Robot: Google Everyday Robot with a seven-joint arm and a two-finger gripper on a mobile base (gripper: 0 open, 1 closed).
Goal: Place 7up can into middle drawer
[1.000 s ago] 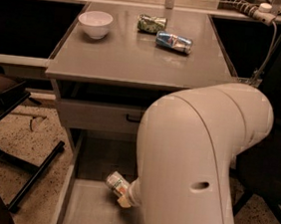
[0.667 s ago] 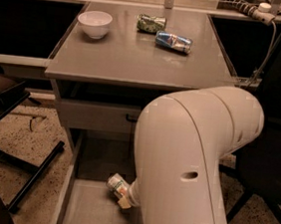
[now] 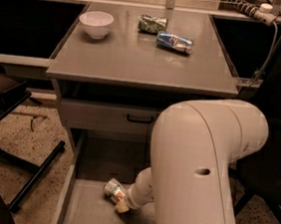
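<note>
The 7up can (image 3: 114, 190) is in the lower middle of the frame, inside the pulled-out middle drawer (image 3: 87, 214). It lies tilted over the drawer's grey floor, with its upper end pointing toward the upper left and its lower end at the gripper (image 3: 121, 203). The gripper reaches in from the right, at the end of a pale wrist that emerges from under the big white arm housing (image 3: 199, 175) filling the lower right of the frame. A tan tip shows just below and to the right of the can's lower end, touching it. The arm hides the rest of the jaws, but they are clamped on the can; I cannot tell whether the can rests on the drawer floor.

Above the open drawer, in the centre of the frame, is a closed grey drawer front (image 3: 105, 116) with a black handle (image 3: 140, 118). The grey surface (image 3: 135, 63) above it carries a white bowl (image 3: 95, 23) at the upper left. A dark green can (image 3: 153, 23) and a blue-and-red can (image 3: 174, 42) lie on their sides near the top centre, close to each other.
</note>
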